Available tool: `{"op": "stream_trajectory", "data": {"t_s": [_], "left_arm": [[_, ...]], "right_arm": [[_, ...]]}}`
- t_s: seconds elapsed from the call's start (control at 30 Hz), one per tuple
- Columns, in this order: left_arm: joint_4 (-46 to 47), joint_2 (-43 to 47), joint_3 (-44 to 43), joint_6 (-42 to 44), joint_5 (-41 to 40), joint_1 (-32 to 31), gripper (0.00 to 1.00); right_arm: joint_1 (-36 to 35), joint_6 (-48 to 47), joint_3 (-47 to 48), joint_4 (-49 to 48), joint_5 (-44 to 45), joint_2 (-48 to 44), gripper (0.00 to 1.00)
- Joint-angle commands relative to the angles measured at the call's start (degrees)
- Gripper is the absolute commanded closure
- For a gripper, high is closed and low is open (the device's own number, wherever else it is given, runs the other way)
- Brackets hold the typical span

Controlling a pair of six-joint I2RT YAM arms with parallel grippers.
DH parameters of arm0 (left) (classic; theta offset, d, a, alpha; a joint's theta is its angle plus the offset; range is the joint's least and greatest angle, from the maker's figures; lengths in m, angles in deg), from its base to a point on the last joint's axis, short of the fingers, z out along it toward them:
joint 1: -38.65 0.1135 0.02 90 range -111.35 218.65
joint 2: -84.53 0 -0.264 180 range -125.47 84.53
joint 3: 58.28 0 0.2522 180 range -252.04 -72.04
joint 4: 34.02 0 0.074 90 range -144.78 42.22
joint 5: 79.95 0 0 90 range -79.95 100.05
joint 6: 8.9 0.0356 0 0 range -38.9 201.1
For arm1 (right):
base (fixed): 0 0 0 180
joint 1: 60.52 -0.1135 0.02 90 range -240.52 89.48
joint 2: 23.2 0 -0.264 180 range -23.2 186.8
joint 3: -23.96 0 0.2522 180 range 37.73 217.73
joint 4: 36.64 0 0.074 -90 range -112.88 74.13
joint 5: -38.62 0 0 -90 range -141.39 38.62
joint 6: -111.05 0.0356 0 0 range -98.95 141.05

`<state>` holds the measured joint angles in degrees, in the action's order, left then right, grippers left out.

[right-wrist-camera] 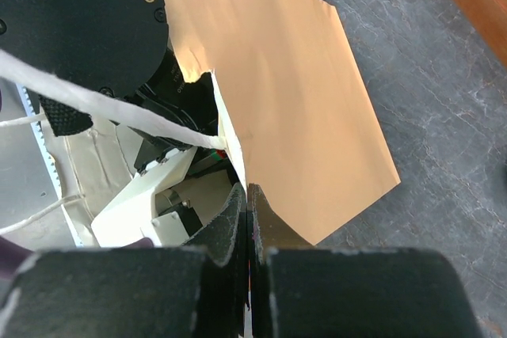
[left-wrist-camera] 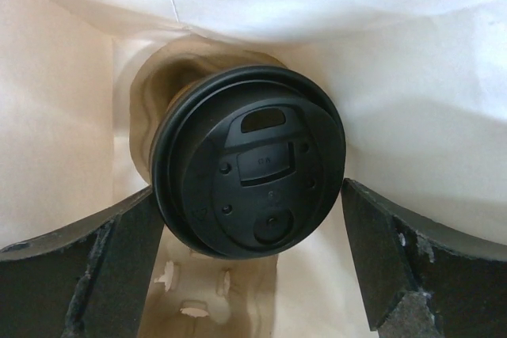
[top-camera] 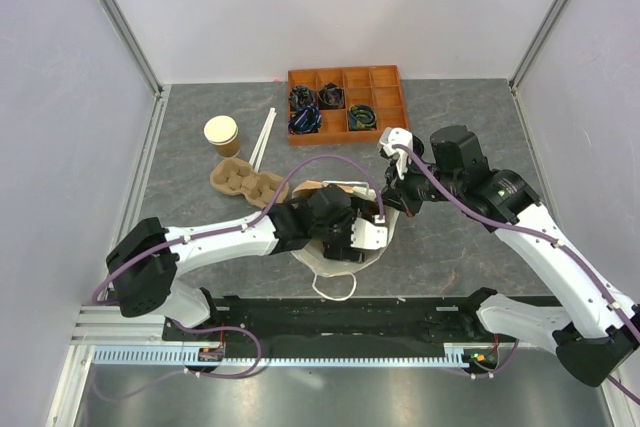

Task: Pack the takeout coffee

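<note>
Top external shows you a grey table [top-camera: 460,137] and pale walls [top-camera: 320,7]. Near its front edge, the takeout coffee [left-wrist-camera: 253,160] sits in the paper bag [right-wrist-camera: 301,116], left gripper [left-wrist-camera: 249,191] spread open around it, right gripper [right-wrist-camera: 247,195] clenching the bag's rim.

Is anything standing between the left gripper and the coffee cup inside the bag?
Nothing visible does. The coffee cup sits in the bag, directly between the open fingers of the left gripper.

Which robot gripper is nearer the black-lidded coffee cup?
Left. The left gripper is down in the paper bag, its fingers either side of the coffee cup. The right gripper is outside, shut on the paper bag's edge.
</note>
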<state>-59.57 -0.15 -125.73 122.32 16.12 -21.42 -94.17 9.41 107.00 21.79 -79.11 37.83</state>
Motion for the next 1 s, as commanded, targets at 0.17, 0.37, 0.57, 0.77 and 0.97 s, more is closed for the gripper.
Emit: {"op": "stream_trajectory", "data": {"t_s": [0.17, 0.37, 0.57, 0.77, 0.97], "left_arm": [[-9.1, 2.2, -6.5, -3.2, 2.6, 0.5, 0.08], [-11.3, 4.7, -6.8, -3.4, 4.1, 0.5, 0.02], [-12.4, 6.2, -8.4, -4.2, 5.4, 0.4, 0.01], [-12.6, 7.3, -9.8, -4.1, 6.1, 0.4, 0.04], [-13.1, 8.9, -10.2, -3.6, 6.4, 0.4, 0.10]], "right_arm": [[-0.2, 2.3, 3.8, 4.1, -3.9, 1.5, 1.00], [-0.2, 2.9, 4.4, 4.9, -5.3, 2.9, 1.00], [-0.2, 2.6, 4.5, 5.1, -5.3, 3.8, 1.00], [-0.2, 2.1, 4.4, 5.2, -4.8, 4.5, 1.00], [-0.1, 1.6, 4.5, 5.4, -3.9, 5.2, 1.00]]}}
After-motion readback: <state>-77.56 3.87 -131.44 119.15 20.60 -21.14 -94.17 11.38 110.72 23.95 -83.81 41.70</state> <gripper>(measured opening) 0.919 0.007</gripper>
